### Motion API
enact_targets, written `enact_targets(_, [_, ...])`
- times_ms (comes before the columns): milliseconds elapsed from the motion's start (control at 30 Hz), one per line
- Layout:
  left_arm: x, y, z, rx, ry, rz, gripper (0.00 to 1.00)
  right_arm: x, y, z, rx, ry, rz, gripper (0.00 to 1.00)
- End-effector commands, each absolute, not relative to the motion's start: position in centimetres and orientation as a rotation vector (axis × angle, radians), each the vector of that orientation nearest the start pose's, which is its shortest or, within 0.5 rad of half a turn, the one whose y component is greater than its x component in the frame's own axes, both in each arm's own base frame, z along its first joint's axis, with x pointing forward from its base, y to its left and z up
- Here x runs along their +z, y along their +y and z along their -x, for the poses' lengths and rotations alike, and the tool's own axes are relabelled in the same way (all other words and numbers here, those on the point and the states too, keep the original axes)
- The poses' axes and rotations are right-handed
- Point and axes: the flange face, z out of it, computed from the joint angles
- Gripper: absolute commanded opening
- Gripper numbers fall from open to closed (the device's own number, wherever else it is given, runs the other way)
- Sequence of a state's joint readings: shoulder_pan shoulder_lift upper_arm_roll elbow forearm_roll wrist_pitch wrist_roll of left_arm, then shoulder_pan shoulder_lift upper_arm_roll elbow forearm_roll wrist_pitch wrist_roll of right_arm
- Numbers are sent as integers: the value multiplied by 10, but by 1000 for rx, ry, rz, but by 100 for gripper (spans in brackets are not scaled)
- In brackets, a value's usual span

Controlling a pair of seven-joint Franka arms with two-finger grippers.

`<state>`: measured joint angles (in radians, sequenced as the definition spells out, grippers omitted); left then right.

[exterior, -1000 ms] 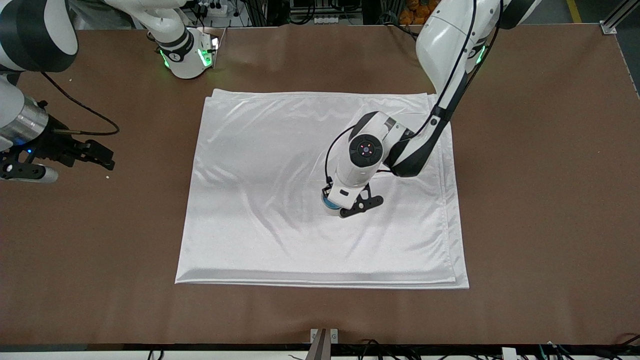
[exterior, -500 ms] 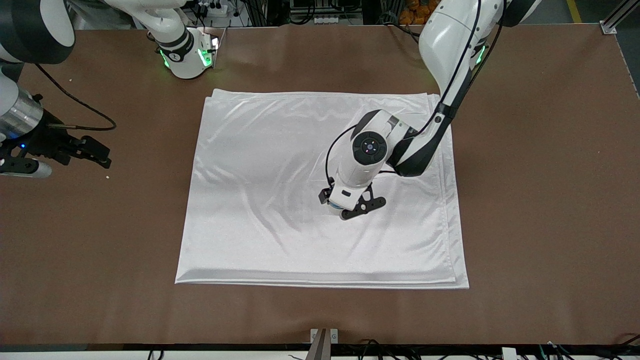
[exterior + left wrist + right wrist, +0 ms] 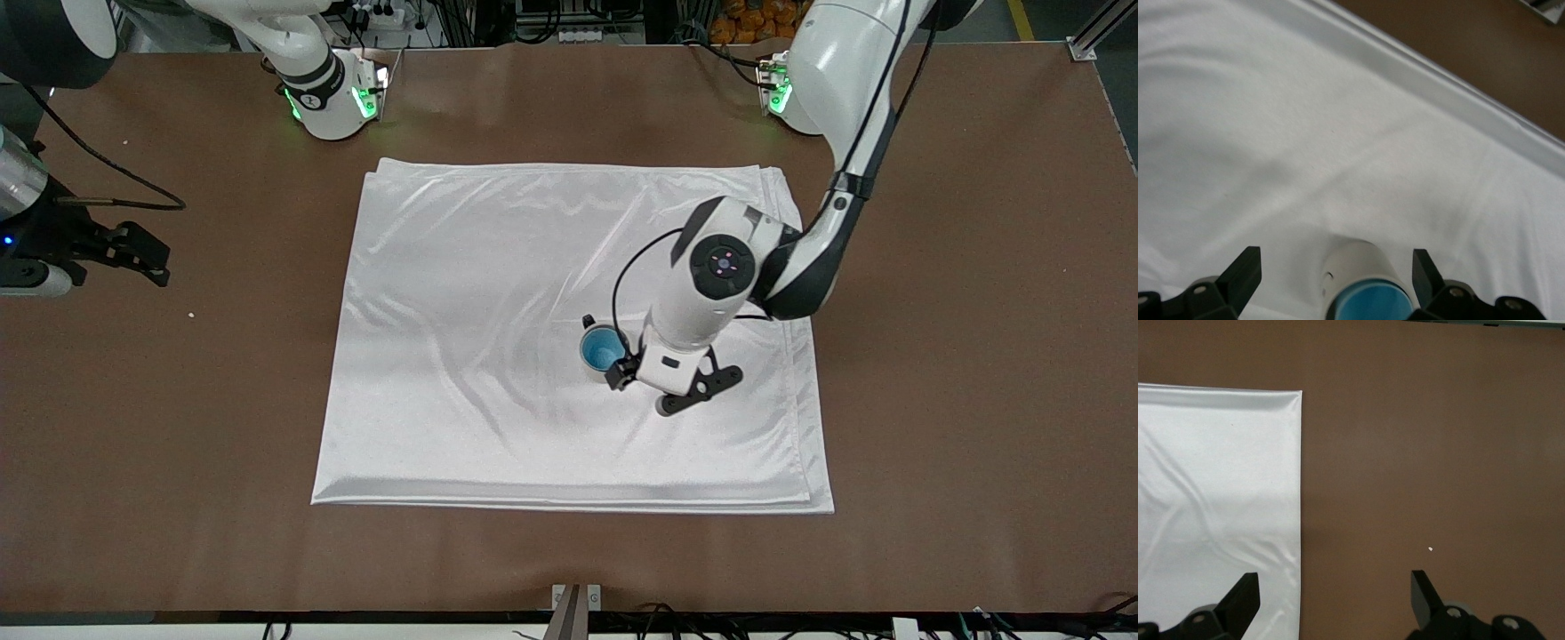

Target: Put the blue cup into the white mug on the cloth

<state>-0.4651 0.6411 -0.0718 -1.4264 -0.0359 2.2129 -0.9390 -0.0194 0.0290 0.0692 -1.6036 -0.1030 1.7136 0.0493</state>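
The white mug point(image 3: 594, 364) stands upright on the cloth point(image 3: 462, 293), its black handle point(image 3: 588, 320) pointing toward the robots' bases. The blue cup point(image 3: 603, 348) sits inside it; only its blue inside shows. My left gripper point(image 3: 633, 373) is open and empty, just beside the mug toward the left arm's end. In the left wrist view the mug point(image 3: 1358, 260) with the blue cup point(image 3: 1373, 303) lies between the spread fingers of the left gripper point(image 3: 1335, 270), touching neither. My right gripper point(image 3: 142, 258) is open and empty over bare table.
The brown table point(image 3: 960, 356) surrounds the cloth on all sides. The right wrist view shows the cloth's edge point(image 3: 1295, 487), bare table point(image 3: 1438, 453) and the right gripper point(image 3: 1335, 597). A small white crumb point(image 3: 191, 315) lies near the right gripper.
My left gripper has come off the mug and moved toward the left arm's end, uncovering the mug with the blue cup in it. My right gripper has drawn back toward its table end.
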Motion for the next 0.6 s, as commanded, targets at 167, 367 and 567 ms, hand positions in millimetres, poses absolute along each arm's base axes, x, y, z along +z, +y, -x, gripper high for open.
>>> enact_targets(167, [366,-258,-673,-108,-617,3164,100,631,13,-568,-121,-20,3239,100])
enact_targets(367, [377,-187,-688,-71,-482,3158,100,629,3,-554,-10,48,3132,100])
enact_targets(567, [386,-126,-701,-93,-391,3166,100,621,5,-548,70,42,3114,100])
